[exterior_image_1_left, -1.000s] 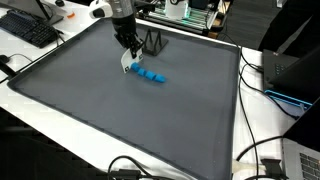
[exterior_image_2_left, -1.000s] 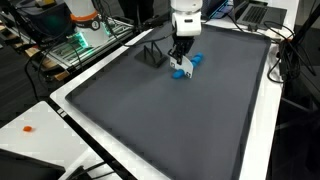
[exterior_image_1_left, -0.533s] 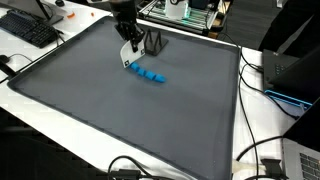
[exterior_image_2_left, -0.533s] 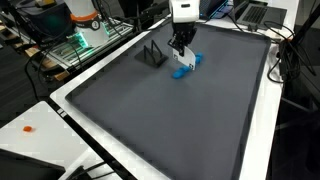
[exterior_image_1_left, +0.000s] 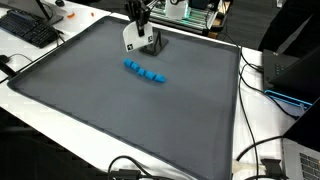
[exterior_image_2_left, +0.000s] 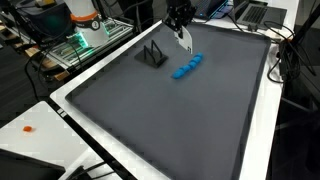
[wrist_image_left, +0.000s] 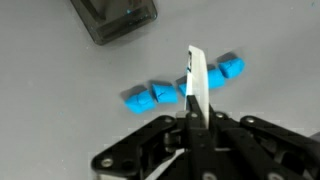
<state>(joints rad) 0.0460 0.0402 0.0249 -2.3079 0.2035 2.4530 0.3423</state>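
Observation:
My gripper (exterior_image_1_left: 137, 18) is shut on a flat white card (exterior_image_1_left: 130, 38) and holds it in the air above the far part of the dark grey mat (exterior_image_1_left: 120, 110). In the wrist view the card (wrist_image_left: 196, 75) shows edge-on between the fingers (wrist_image_left: 194, 115). A row of several small blue blocks (exterior_image_1_left: 143, 73) lies on the mat below and in front of the card. It shows in both exterior views (exterior_image_2_left: 186, 67) and in the wrist view (wrist_image_left: 150, 95). The card touches nothing else.
A small black wire stand (exterior_image_1_left: 152, 42) sits on the mat just behind the blocks and shows again in an exterior view (exterior_image_2_left: 152, 54). The mat has a raised rim (exterior_image_2_left: 100, 140). A keyboard (exterior_image_1_left: 30, 28), cables and laptops lie around the mat.
The gripper has risen straight up from beside the blue blocks, carrying the white card with it. The blocks stay in their row on the mat.

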